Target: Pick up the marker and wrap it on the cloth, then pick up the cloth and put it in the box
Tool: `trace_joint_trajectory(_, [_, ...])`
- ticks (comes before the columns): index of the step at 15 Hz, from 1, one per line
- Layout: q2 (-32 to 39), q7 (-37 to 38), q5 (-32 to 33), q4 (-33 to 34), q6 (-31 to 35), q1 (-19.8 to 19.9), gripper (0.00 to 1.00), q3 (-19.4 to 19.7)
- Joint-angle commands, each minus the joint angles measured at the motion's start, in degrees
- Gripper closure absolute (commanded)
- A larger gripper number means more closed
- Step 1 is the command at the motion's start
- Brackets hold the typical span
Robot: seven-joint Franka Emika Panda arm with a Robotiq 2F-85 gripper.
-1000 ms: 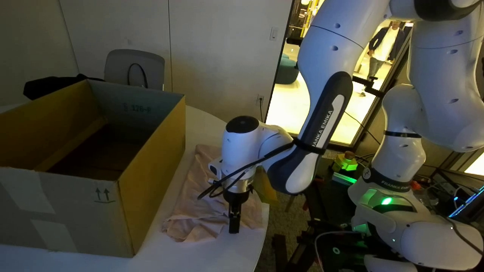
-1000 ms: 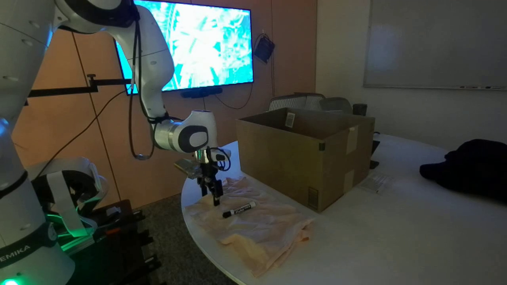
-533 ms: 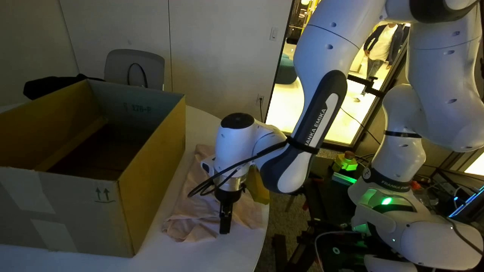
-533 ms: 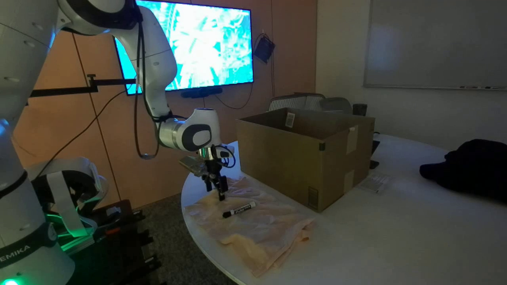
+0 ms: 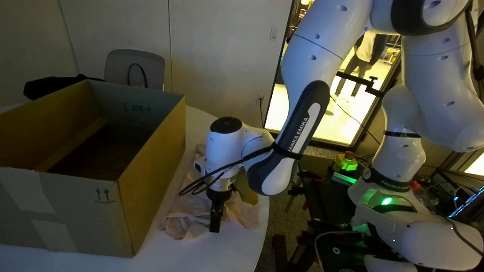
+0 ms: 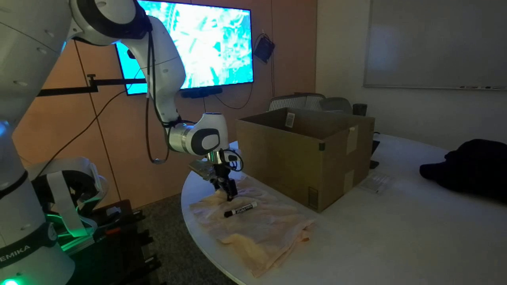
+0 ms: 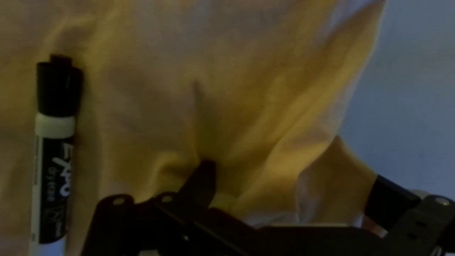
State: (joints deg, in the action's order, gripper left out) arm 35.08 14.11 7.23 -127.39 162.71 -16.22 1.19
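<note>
A black and white marker [image 6: 241, 209] lies on the peach cloth [image 6: 269, 233] near the table's rounded edge. In the wrist view the marker [image 7: 53, 160] lies left of the jaws, outside them, black cap up. The cloth [image 7: 170, 53] spreads under and between the fingers, creased at the left fingertip. My gripper [image 7: 295, 181] is open, fingers wide apart, with cloth bunched between them. In the exterior views the gripper [image 5: 214, 226] [image 6: 225, 191] points down, low at the cloth. The cloth [image 5: 242, 213] is partly covered by the arm there, and the marker is hidden in one of them. The open cardboard box [image 5: 155, 155] [image 6: 277, 162] stands beside the cloth.
The round white table [image 6: 396, 237] [image 5: 242, 249] carries everything. A dark cloth-like pile [image 6: 471, 170] lies at its far side. The box's tall wall stands close to the cloth. A chair [image 5: 134, 68] stands behind the table.
My gripper has moved across the cloth toward the box side and stays low. The cloth's near-edge part has been dragged slightly the same way, and the marker has shifted a little with it.
</note>
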Motion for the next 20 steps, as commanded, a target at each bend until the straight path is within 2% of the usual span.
trace_joint_trajectory(1, [1.82, 1.16, -0.12, 2.14, -1.33, -1.9, 0.35, 2.09])
trace_joint_trajectory(7, [-1.66, 0.54, 0.42, 0.23, -4.62, -2.29, 0.86, 2.27])
trace_joint_trajectory(9, [-3.38, 0.77, 1.2, -0.71, -6.83, -2.69, 0.96, 2.54])
trace_joint_trajectory(11, [-5.03, 1.3, 2.09, -1.45, -9.23, -3.04, 1.0, 2.79])
trace_joint_trajectory(15, [-10.42, 4.22, 6.0, -4.89, -12.77, -4.26, 0.97, 4.7])
trace_joint_trajectory(20, [-16.29, 13.38, 15.19, -8.6, -13.36, -4.93, 0.97, 9.17])
